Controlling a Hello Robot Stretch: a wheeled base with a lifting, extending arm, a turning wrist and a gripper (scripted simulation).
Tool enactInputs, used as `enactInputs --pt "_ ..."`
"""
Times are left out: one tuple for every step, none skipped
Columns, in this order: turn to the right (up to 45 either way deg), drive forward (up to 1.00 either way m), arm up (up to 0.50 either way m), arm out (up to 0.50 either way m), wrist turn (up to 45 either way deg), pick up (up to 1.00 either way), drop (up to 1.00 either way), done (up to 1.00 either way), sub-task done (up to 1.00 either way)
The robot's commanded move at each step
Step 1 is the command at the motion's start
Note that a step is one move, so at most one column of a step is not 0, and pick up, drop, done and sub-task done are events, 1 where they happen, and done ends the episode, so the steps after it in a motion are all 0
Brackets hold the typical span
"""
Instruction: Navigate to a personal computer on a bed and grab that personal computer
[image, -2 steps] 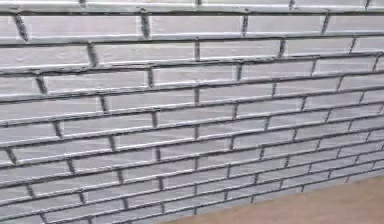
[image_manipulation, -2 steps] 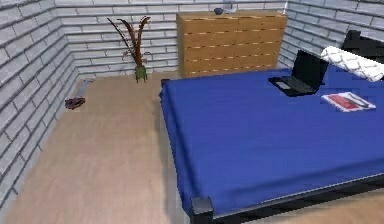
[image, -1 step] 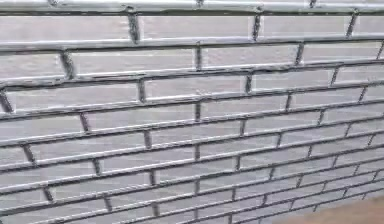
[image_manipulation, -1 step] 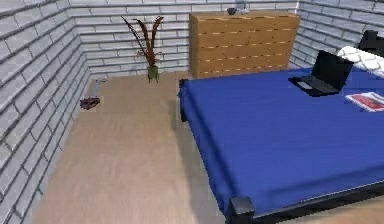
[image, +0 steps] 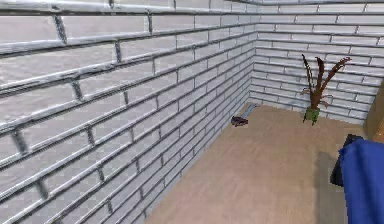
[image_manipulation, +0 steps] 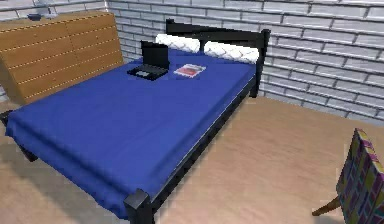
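- Blue bed (image_manipulation: 110, 135) takes up most of the arm side view, and the laptop (image_manipulation: 152, 62) sits on it up near the head end. It's black with the lid up, just short of the two white pillows (image_manipulation: 205, 46).
- Just beside the laptop, on the arm side view's right of it, there's a flat book (image_manipulation: 189, 70). It looks apart from the laptop, not touching.
- A wooden dresser (image_manipulation: 60, 52) stands along the far side of the bed, and a chair (image_manipulation: 362, 180) pokes in at the lower right corner.
- Looking forward it's mostly brick wall (image: 100, 90), with a plant (image: 318, 88) in the far corner and a blue edge at the lower right that's probably the bed again.
- Gripper: can't tell what state the jaws are in, so I can't place the laptop relative to them either.
- My read is that we're at the tail of the navigating step. The bed is found, but the laptop is far up the mattress, well away from the near edge.
- Next move, I'd guess: roll the base along the bed toward the head end until the laptop lines up with the arm's reach. Then lift, extend out over the mattress and come down on the laptop, keeping off the book.
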Motion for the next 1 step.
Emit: enactInputs --pt "24.0 0.0 0.0 0.0 0.0 0.0 0.0 0.0 0.0"
